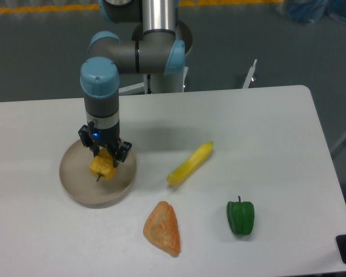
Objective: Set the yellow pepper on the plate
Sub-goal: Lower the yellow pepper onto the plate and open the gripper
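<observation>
Placing step: gripper (104,157) clamped on pepper (102,166), held over plate (75,187). Next: lower until pepper rests on plate, then part the jaws.

The tool (104,154) sits over the plate (75,187), clamped on the pepper (102,165), so that spot's taken. The right side of the table (277,127) is wide open. 3 things sit in the middle and front: a long yellow piece (190,163), an orange wedge (162,228) and a green pepper (240,216), all well apart, with gaps between them.
</observation>
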Controlling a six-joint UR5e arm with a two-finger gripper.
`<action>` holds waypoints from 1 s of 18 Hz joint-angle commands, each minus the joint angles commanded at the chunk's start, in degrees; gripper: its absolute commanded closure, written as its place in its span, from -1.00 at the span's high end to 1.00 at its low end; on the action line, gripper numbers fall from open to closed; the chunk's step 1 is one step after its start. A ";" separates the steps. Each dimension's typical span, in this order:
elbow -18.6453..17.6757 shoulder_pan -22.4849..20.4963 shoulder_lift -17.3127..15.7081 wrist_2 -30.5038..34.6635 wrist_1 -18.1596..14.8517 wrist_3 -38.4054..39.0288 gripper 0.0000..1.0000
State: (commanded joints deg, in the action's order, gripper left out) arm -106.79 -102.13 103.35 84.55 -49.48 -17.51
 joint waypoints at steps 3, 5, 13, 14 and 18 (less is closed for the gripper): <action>0.00 0.62 1.32 0.09 0.62 0.38 -0.49; 0.09 0.70 1.24 0.09 1.23 0.29 -0.48; 0.00 1.93 2.03 0.44 1.32 -3.49 -0.47; 0.00 1.93 2.03 0.35 1.32 -3.67 -0.47; 0.00 2.02 2.11 0.35 1.23 -5.59 -0.47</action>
State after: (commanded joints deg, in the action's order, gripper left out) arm -106.79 -100.11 105.47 84.90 -48.25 -23.10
